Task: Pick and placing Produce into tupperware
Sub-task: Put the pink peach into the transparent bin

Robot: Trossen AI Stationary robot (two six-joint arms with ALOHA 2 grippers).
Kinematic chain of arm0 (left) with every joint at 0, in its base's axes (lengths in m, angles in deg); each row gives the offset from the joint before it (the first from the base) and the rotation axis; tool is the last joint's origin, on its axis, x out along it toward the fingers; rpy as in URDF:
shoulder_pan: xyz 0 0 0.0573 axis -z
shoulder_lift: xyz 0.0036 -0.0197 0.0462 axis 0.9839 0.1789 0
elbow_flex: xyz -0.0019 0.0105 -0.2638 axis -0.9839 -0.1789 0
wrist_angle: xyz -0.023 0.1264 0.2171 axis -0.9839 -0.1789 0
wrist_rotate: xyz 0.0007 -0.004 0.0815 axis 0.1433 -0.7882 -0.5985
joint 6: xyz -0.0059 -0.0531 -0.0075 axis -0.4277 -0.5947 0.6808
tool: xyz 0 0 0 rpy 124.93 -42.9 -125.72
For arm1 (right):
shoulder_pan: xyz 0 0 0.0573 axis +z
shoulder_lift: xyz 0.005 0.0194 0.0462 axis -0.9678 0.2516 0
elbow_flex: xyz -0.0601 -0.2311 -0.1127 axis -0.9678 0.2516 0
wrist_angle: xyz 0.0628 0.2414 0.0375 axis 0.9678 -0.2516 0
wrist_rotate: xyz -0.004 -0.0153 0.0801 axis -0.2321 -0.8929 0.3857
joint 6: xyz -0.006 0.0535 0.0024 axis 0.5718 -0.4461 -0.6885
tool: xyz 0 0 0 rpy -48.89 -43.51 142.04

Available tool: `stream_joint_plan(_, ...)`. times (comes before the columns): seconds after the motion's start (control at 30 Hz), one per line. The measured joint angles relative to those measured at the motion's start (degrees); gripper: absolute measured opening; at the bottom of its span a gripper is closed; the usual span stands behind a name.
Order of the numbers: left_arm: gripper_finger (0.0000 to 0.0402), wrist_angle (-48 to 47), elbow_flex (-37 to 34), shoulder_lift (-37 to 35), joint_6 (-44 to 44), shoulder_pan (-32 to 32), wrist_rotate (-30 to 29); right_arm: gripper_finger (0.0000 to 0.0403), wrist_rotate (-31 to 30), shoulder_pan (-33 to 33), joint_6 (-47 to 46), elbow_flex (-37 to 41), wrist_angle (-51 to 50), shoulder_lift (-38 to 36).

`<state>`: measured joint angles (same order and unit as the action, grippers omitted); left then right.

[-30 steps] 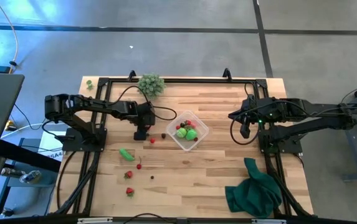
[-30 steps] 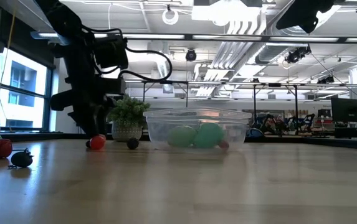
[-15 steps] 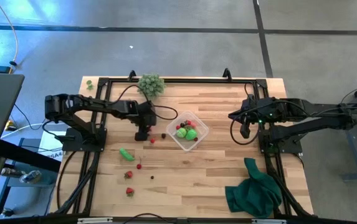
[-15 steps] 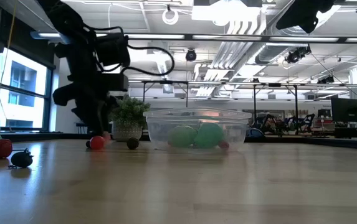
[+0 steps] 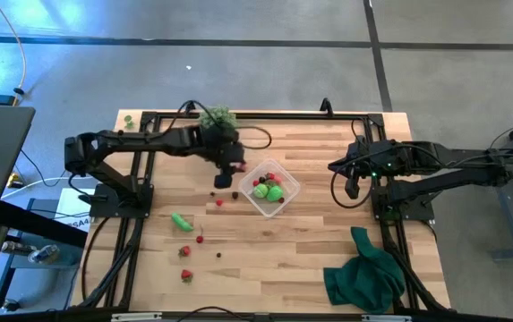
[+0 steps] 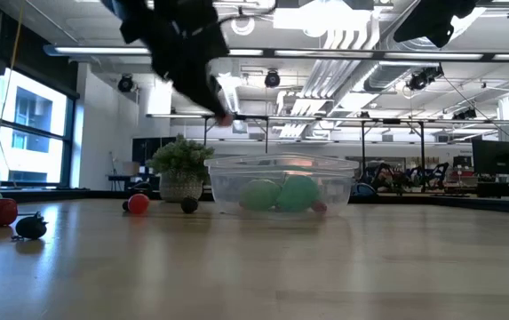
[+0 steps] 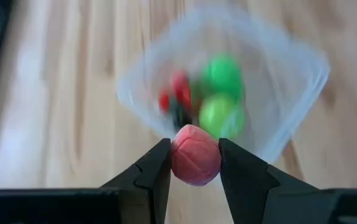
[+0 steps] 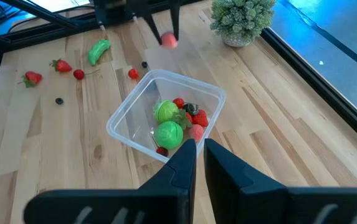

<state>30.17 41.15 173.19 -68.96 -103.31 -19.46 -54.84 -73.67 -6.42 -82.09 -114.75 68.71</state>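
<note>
The left arm (image 5: 140, 143) reached out long and nearly straight across the table (image 5: 328, 241), its wrist lifted well clear of the wood, and the left gripper (image 7: 194, 163) hung in the air with its fingers (image 7: 156, 168) pinching a red berry (image 7: 195, 155) between them. From where I stood that berry (image 8: 169, 41) sat tight against both pads, and the tupperware (image 5: 271, 188) lay just ahead of and below the gripper, close beside it but not yet under it. Inside the tub (image 8: 166, 115) were two green balls (image 8: 167, 133), a few red pieces (image 8: 195, 118) and something dark. Behind the gripper, toward its own base, a red berry (image 5: 219, 202) and a small dark piece (image 5: 235, 194) rested on the wood just off the tub's corner. Farther back from it lay a green oblong (image 5: 181, 221), more red pieces (image 5: 185, 251) and a dark bead (image 5: 218, 254). A pale green bush (image 5: 218, 118) stood close beside the forearm at the table's far edge. The right arm (image 5: 435, 165) waited folded at its own side, well apart from the tub, and the right gripper (image 8: 199, 152) had its fingers pressed together with nothing in them. A dark green cloth (image 5: 363, 273) lay bunched near that arm's base.
</note>
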Motion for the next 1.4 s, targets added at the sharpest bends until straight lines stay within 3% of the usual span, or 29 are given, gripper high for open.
stream_joint_plan(0.27,0.0115,0.7,8.5,2.3,1.6,0.0,1.7,0.0025,0.0,0.0,0.0,0.0,0.0,0.0)
stream_joint_plan(0.6,0.0115,-0.9,14.2,14.7,6.2,3.8,2.2,0.0025,0.0,0.0,0.0,0.0,0.0,0.0)
stream_joint_plan(0.87,0.0115,-7.0,17.9,23.4,11.0,6.0,-3.3,0.0025,0.0,0.0,0.0,0.0,0.0,0.0)
stream_joint_plan(1.4,0.0115,-8.8,18.2,25.5,12.4,6.0,-4.3,0.0025,0.0,0.0,0.0,0.0,0.0,0.0)
